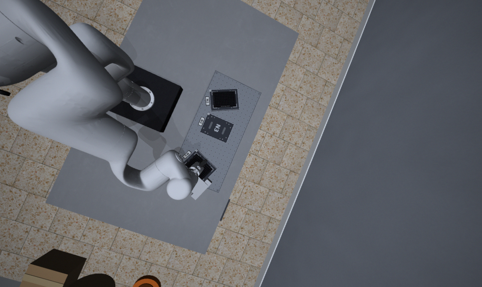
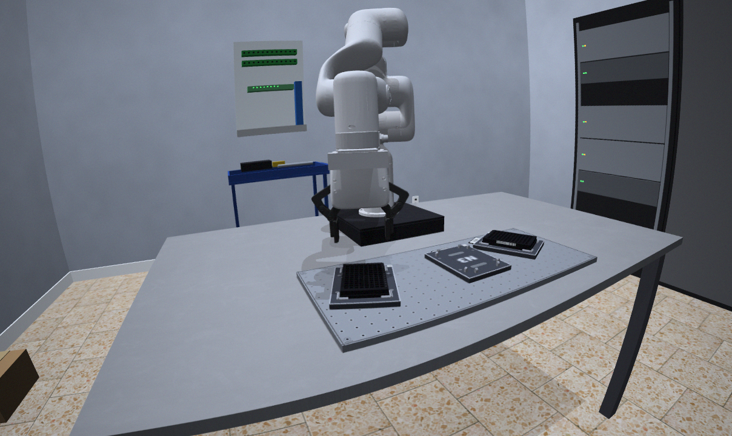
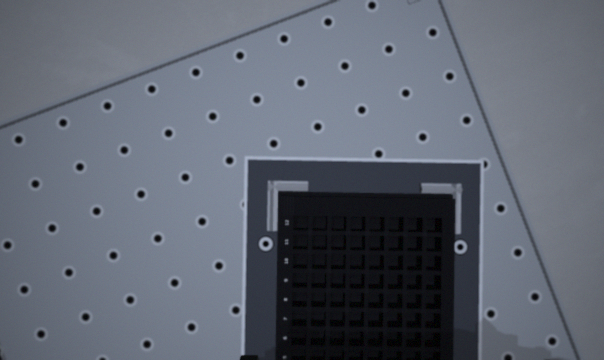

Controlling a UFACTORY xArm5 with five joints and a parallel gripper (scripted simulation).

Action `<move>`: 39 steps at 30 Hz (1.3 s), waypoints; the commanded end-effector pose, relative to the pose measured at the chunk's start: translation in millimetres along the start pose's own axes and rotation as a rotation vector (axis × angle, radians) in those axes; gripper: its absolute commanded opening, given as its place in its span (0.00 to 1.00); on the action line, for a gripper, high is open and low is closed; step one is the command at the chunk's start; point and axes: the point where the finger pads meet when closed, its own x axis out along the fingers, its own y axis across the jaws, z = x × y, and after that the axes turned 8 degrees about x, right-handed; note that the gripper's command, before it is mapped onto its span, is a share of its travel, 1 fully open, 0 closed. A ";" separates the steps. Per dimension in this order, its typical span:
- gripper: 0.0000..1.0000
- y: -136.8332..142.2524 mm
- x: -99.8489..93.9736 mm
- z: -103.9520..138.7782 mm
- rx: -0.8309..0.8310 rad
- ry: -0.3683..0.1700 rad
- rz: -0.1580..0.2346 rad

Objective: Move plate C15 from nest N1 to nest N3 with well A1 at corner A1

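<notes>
A black well plate, C15 (image 2: 363, 279), sits in nest N1 (image 2: 365, 298) at the near left end of the perforated deck (image 2: 444, 279). It also shows in the wrist view (image 3: 366, 275) and partly under my wrist in the top view (image 1: 204, 168). My gripper (image 2: 360, 230) is open and empty, hanging well above that plate. Nest N3 (image 2: 468, 264) (image 1: 216, 127) lies empty in the middle of the deck, squared with the deck's edges. Plate C51 (image 2: 510, 238) (image 1: 224, 99) sits on nest N2 at the far end.
The arm's black base block (image 2: 392, 223) stands behind the deck. Small nest signs (image 1: 201, 121) lie beside the nests. A server rack (image 2: 623, 124) stands at the right and a blue cart (image 2: 273, 176) at the back wall.
</notes>
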 end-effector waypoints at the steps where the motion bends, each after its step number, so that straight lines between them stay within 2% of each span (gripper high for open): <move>1: 1.00 0.0 3.5 -1.8 0.000 0.005 0.003; 31: 1.00 0.1 50.3 -2.0 0.000 0.005 0.003; 39: 1.00 0.1 55.4 -2.0 0.000 0.005 0.003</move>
